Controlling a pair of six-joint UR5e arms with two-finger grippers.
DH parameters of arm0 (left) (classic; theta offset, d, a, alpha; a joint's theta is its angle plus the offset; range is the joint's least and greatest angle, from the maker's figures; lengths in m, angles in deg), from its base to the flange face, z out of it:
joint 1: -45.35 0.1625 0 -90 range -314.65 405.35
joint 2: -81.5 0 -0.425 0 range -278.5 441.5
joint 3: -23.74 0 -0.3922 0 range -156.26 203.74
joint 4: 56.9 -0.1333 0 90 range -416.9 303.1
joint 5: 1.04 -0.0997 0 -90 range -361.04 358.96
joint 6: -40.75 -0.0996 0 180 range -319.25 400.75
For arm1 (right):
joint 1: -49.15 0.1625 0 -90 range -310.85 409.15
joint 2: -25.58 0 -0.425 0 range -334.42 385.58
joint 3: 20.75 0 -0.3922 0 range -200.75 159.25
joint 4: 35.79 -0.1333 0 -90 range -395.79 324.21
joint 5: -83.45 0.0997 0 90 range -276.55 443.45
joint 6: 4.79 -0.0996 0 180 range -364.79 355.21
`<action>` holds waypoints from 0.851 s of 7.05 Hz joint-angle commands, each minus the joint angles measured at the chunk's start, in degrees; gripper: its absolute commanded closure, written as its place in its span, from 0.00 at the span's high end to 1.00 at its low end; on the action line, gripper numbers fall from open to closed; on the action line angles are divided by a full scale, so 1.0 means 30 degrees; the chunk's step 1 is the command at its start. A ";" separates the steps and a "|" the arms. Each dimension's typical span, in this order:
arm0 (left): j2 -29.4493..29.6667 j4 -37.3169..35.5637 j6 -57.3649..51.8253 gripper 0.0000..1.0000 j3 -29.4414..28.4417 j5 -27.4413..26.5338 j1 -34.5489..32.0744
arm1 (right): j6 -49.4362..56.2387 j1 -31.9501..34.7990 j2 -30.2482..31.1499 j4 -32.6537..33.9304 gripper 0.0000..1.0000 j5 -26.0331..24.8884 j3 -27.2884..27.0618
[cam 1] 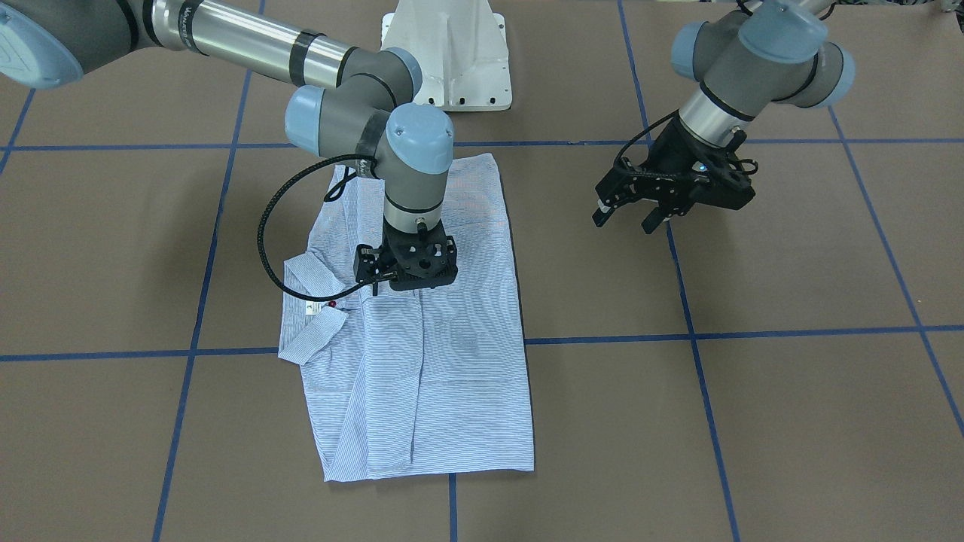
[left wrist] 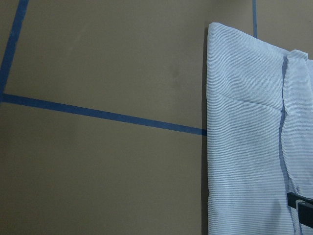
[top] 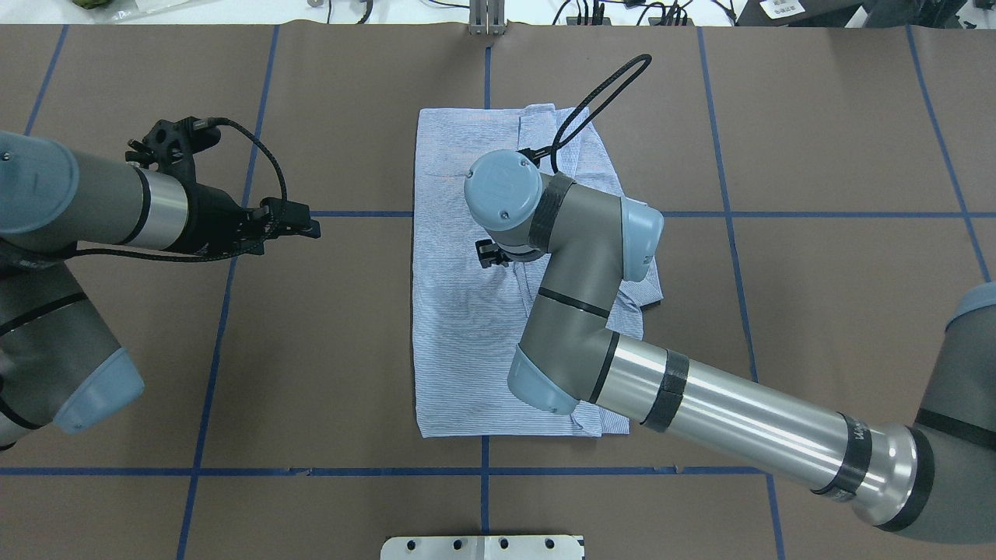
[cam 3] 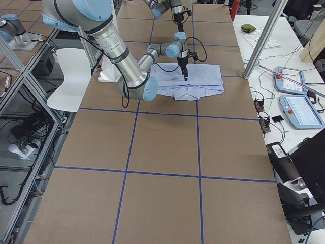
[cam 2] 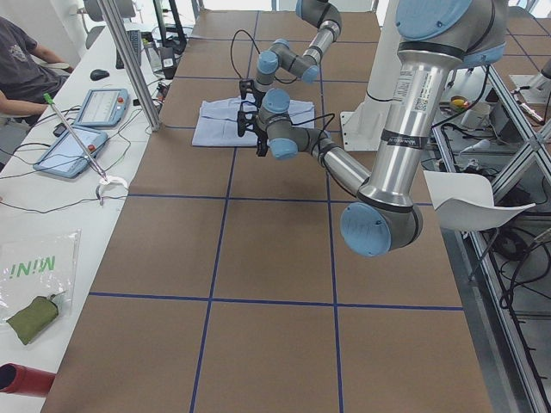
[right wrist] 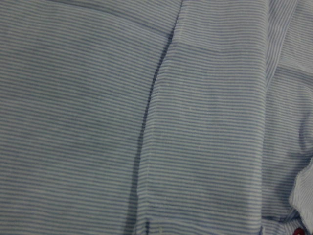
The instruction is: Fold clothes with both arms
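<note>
In the front-facing view, the light blue striped shirt [cam 1: 444, 361] lies folded into a long rectangle in the middle of the brown bench [cam 1: 791, 421]. Its collar [cam 1: 312, 331], white neck label [cam 1: 310, 308] and a dark red button [cam 1: 332, 304] sit at the shirt's left edge. The right gripper [cam 1: 410, 275] points straight down over the shirt's middle. Its fingers are hidden under its own body, so whether they are spread or closed cannot be told. The left gripper [cam 1: 625, 220] hangs above bare bench, well apart from the shirt's straight edge, with its fingers spread and nothing between them. The white base pedestal [cam 1: 452, 53] stands beyond the shirt's far end.

From overhead, the right arm [top: 700, 404] crosses the shirt's near right corner and hides part of it. Blue tape lines [top: 482, 471] mark the bench, and open surface surrounds the shirt on all sides.

The exterior left view shows a seated person [cam 2: 26, 69], two tablets [cam 2: 102, 107] and a green pouch [cam 2: 33, 318] on a side bench.

The exterior right view shows a white chair [cam 3: 71, 76] behind the robot and a metal post [cam 3: 264, 40] near the shirt's far side.

The left wrist camera sees the shirt's folded edge against bare bench.

The right wrist camera sees only striped cloth, a seam and a dark red button.
</note>
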 commanded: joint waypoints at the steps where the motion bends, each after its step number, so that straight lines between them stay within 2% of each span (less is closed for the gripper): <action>1: 0.0003 0.0031 0.0001 1.00 -0.0102 0.0000 0.0023 | 0.0301 -0.0260 -0.0014 0.0049 1.00 -0.0324 0.0289; 6: 0.0207 0.0002 0.0408 1.00 -0.0073 0.0000 0.0286 | 0.0537 -0.0145 0.0161 0.0341 1.00 -0.0297 0.0232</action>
